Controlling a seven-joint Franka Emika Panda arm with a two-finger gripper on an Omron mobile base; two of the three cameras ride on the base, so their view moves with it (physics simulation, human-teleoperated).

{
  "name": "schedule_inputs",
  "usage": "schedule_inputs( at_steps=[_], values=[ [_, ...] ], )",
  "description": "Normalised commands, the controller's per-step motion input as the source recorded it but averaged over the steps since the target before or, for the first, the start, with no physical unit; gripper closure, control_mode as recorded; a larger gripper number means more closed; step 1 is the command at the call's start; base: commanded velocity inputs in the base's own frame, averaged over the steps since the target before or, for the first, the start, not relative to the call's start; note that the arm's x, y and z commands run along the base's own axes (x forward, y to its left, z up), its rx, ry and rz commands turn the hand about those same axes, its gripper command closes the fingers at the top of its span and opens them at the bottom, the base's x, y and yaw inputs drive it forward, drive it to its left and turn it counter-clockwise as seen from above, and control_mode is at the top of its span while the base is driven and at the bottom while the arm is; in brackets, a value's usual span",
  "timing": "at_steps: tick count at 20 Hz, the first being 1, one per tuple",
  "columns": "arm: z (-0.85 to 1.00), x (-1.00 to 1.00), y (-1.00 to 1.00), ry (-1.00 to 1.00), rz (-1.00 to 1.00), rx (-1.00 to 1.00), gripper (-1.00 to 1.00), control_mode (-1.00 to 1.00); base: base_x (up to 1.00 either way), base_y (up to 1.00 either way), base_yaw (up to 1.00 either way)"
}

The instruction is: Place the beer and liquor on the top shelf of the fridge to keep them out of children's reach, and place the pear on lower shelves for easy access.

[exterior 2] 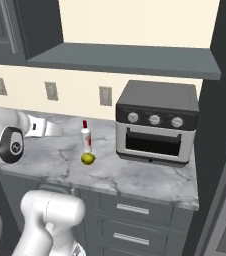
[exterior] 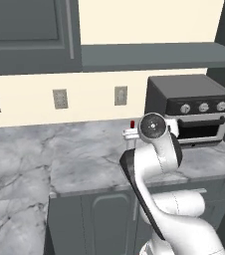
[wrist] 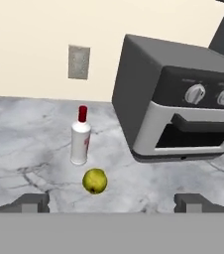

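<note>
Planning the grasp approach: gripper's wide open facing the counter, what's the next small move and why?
Probably ease the open gripper forward and down toward the pear. It lies nearest, roughly between the fingertips, on the marble counter just in front of the liquor, close by but apparently apart. Going for the bottle first would mean reaching over the fruit. Nothing is held yet.

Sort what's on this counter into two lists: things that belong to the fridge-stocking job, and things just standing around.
For the job:
- liquor bottle, whitish with a red cap, upright on the counter
- pear, in front of the bottle

Just there:
- toaster oven, to the right of both
- wall sockets
- marble counter
</note>
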Motion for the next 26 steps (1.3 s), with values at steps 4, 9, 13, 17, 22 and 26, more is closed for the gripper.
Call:
schedule_inputs(
  at_steps=[4,9,13,17,22,26],
  values=[
    [-0.26,0.53,0.0,0.01,-0.05,0.05,-1.0,-1.0,0.0,0.0,0.0],
    [-0.4,0.53,0.0,0.08,-0.04,0.02,-1.0,-1.0,0.0,0.0,0.0],
    [-0.44,0.47,-0.01,0.07,-0.04,0.06,-1.0,-1.0,0.0,0.0,0.0],
    [-0.3,0.36,-0.08,0.02,-0.04,0.06,-1.0,-1.0,0.0,0.0,0.0],
    [-0.24,0.34,-0.15,0.0,-0.05,0.08,-1.0,-1.0,0.0,0.0,0.0],
    [-0.17,0.37,-0.1,0.0,-0.04,0.06,-1.0,-1.0,0.0,0.0,0.0]
  ],
)
